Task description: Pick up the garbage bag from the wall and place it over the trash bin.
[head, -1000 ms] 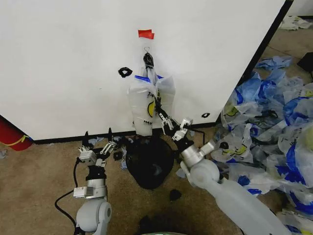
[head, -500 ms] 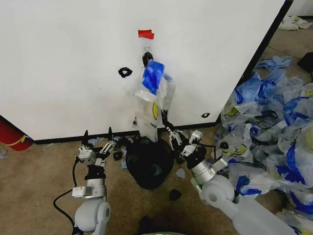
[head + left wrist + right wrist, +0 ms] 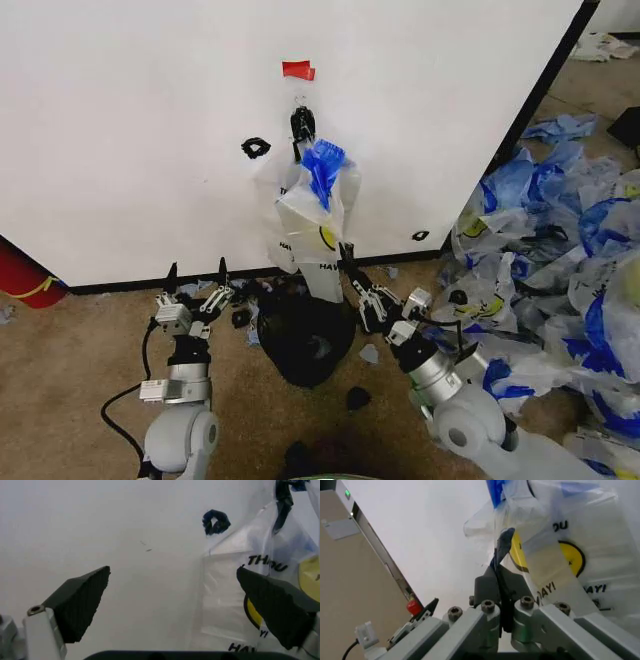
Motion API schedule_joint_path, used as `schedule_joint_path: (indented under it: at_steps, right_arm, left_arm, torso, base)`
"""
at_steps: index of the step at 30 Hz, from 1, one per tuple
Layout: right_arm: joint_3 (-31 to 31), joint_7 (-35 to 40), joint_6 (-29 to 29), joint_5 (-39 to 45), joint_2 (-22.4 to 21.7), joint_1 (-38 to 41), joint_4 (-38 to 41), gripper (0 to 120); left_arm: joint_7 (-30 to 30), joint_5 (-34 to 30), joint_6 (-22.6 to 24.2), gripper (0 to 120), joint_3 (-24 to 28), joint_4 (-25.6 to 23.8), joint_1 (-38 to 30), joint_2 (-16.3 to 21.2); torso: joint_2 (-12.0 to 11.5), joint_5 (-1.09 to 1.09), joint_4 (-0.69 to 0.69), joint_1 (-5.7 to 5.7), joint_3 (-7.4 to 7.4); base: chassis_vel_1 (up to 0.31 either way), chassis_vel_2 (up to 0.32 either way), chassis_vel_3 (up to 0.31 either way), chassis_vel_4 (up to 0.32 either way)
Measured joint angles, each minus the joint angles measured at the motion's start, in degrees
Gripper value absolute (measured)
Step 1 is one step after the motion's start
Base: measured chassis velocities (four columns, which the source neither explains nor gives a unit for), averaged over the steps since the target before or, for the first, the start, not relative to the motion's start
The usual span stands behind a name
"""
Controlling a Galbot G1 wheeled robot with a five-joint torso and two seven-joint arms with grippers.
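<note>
— Where is the garbage bag?

— It hangs against the wall, just under a small hook and a strip of red tape. Its blue handles are bunched near the top, and its lower end drops to the rim of the trash bin, which stands on the floor right at the foot of the wall.

— And the right pincer?

— It is held up in the air, pointing up at the bag's lower edge. In its wrist view the two fingers are pressed together, with a thin strip of the bag's plastic pinched between them.

— The left pincer?

— It is held well above the floor to the bin's left, fingers spread wide and holding nothing, aimed at the wall and the bag.

— Anything else nearby?

— A heap of blue-and-white bags lies on the floor to the right.
</note>
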Motion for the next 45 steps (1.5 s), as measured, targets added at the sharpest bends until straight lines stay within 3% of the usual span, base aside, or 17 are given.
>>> schedule_joint_path:
  at_steps: [12, 27, 45]
  right_arm:
    - [1.3, 1.9, 1.5, -3.7, -2.3, -6.3, 3.6, 0]
    - [3.2, 1.4, 4.8, -7.8, -4.7, -14.0, 5.3, 0]
    - [7.4, 0.3, 8.3, -13.9, -3.1, -23.3, 6.7, 0]
  left_arm:
    - [-0.1, -2.5, 0.2, 100, -0.2, -0.6, -0.2, 3.2]
    - [-0.1, -2.9, 0.3, 100, -0.6, -1.9, 0.4, 3.0]
    - [-0.1, -3.2, 0.3, 100, -0.3, -3.0, 1.1, 3.6]
  torso:
    - [0.0, 0.00, 0.00, 0.00, 0.00]
    - [0.0, 0.00, 0.00, 0.00, 0.00]
    - [0.0, 0.00, 0.00, 0.00, 0.00]
  base:
    - [0.000, 0.000, 0.000, 0.000]
    - [0.000, 0.000, 0.000, 0.000]
    - [0.000, 0.000, 0.000, 0.000]
